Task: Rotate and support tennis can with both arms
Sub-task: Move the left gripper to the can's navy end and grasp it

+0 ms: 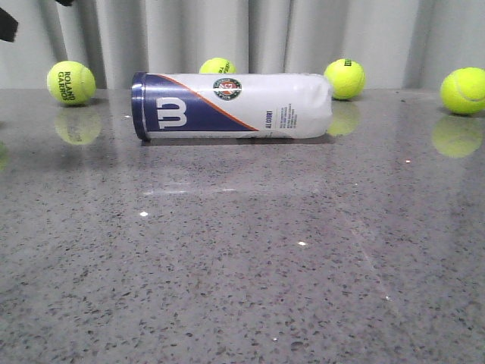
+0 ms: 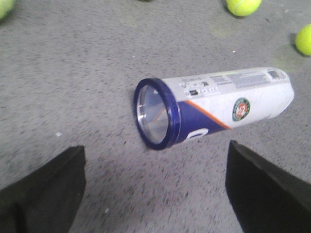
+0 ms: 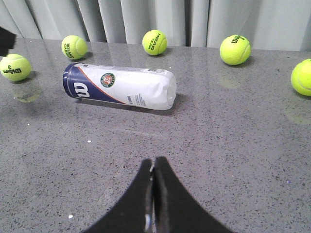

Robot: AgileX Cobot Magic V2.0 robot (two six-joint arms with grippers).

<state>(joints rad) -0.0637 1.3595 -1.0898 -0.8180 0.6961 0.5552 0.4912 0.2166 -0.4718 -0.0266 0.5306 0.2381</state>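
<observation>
The tennis can [image 1: 231,106] lies on its side on the grey table, navy end with white W to the left. It also shows in the left wrist view [image 2: 214,107], its navy-rimmed end facing the camera, and in the right wrist view [image 3: 119,86]. My left gripper [image 2: 155,179] is open and empty, its black fingers [image 2: 43,189] wide apart, short of the can's navy end and not touching it. A black part of the left arm shows at the far upper left of the front view [image 1: 7,26]. My right gripper [image 3: 153,162] is shut and empty, well short of the can.
Several yellow-green tennis balls lie around the can along the back by the grey curtain: one at the left [image 1: 70,83], one behind the can [image 1: 217,67], one by its right end [image 1: 345,78], one at the far right [image 1: 463,91].
</observation>
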